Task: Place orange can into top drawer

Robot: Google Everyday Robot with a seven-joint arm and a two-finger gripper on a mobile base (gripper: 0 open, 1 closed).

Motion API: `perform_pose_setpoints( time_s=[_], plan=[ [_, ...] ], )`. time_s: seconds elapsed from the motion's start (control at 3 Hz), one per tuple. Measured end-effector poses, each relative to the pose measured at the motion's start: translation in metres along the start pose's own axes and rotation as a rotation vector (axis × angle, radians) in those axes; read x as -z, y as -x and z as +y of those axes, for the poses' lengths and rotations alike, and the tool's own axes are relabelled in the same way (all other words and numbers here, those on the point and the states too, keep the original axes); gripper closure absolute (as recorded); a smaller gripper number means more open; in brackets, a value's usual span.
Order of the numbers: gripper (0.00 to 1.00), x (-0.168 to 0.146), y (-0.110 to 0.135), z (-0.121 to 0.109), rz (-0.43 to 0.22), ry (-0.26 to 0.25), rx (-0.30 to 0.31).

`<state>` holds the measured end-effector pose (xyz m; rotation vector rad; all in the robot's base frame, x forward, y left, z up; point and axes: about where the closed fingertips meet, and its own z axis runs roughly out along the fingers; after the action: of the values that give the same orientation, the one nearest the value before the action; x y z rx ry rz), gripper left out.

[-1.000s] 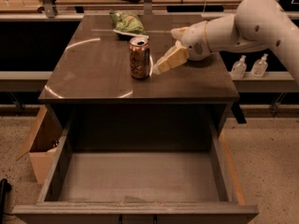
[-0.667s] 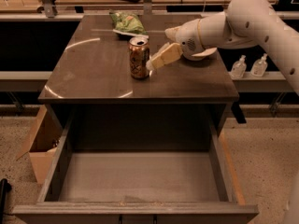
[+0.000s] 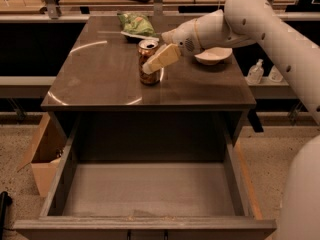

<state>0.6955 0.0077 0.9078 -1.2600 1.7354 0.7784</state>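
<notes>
The small cylindrical orange can with a silver top stands upright on the dark, glossy table top, and the tan gripper of the white arm lies across its front side; the gripper is spread, not closed on it. Behind the can lies a crumpled green chip bag, and a shallow white bowl sits to the right, partly under the arm. Below, the wide grey-brown top drawer is pulled out, its flat bottom bare, with a brown cardboard box beside it on the floor.
</notes>
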Motion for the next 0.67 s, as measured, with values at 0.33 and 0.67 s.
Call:
perform_pose_setpoints(
  time_s=[0.33, 0.67],
  plan=[
    [0.14, -0.0109, 0.0037, 0.0064, 0.001, 0.027, 0.005],
    [0.38, -0.0091, 0.0086, 0.0095, 0.008, 0.032, 0.024]
  ],
)
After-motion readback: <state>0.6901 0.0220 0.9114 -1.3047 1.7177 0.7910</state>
